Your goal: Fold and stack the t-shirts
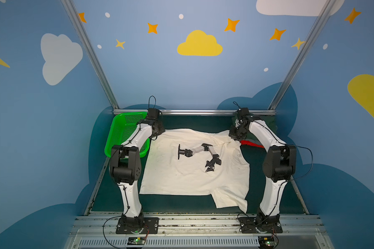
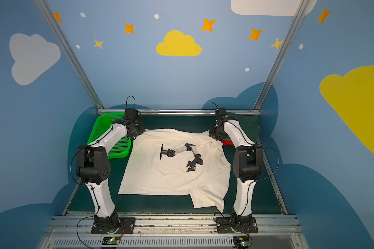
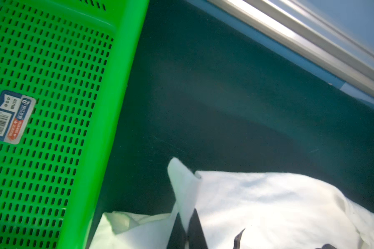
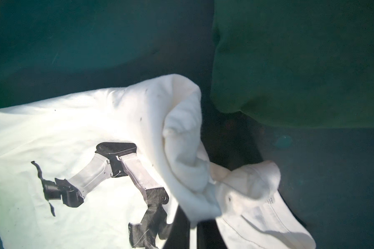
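A cream-white t-shirt [image 1: 181,176] [image 2: 160,176] with a robot-arm print lies spread on the dark green table, one sleeve toward the front. My left gripper [image 1: 154,138] [image 2: 134,138] is at its far left corner, beside the basket. The left wrist view shows this gripper [image 3: 187,215] shut on a raised fold of cream cloth [image 3: 184,185]. My right gripper [image 1: 235,139] [image 2: 214,138] is at the far right shoulder. Seen from the right wrist, it [image 4: 192,220] is shut on bunched cream cloth [image 4: 188,163]. A folded dark green tee [image 4: 300,64] [image 1: 269,124] and a red tee [image 1: 249,144] [image 2: 227,142] lie behind the right arm.
A bright green perforated basket [image 1: 122,127] [image 2: 99,129] [image 3: 121,86] stands at the far left, close to my left gripper. An aluminium rail [image 1: 194,112] [image 3: 311,49] runs along the table's back edge. Blue painted walls close in the sides.
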Motion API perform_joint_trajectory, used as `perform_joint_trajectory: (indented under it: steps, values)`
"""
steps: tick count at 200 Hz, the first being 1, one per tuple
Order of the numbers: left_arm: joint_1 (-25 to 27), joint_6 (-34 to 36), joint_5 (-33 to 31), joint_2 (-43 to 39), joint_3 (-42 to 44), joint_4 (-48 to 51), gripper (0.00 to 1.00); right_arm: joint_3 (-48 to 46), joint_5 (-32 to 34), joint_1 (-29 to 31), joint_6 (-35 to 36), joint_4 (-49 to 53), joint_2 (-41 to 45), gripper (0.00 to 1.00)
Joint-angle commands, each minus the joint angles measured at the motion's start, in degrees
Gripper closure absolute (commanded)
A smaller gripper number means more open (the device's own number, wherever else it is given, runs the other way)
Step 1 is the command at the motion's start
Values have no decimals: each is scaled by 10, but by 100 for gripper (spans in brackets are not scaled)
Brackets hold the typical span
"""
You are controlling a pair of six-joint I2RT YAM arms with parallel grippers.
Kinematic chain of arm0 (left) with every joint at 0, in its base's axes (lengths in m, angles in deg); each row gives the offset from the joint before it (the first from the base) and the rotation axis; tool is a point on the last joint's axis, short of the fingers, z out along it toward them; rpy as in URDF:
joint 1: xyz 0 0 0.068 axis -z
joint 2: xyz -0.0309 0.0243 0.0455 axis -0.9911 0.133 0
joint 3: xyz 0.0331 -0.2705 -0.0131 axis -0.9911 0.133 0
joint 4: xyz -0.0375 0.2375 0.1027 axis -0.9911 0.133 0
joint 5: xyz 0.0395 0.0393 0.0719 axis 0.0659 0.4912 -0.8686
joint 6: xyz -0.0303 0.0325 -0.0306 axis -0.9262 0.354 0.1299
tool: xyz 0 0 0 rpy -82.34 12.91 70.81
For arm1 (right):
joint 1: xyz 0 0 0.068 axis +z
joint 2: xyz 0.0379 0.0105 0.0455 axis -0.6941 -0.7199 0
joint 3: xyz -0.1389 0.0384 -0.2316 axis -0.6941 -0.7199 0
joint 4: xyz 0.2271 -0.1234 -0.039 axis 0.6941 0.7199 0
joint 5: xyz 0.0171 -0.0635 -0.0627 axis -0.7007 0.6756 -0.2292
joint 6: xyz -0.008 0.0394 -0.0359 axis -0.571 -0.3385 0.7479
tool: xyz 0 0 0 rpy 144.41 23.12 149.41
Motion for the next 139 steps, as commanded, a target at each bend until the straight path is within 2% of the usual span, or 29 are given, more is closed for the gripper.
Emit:
perform_joint_trajectory:
  steps: [1,43,139]
  values:
    - [0,-12,-6,-33,33,-37,96,-5,9,-3,8,17,31,100]
    - [-1,-9,-30,-49,67,-40,97,-9,7,-5,9,23,44,100]
    - [-1,-26,-39,-111,142,-75,97,-43,1,-6,11,29,87,100]
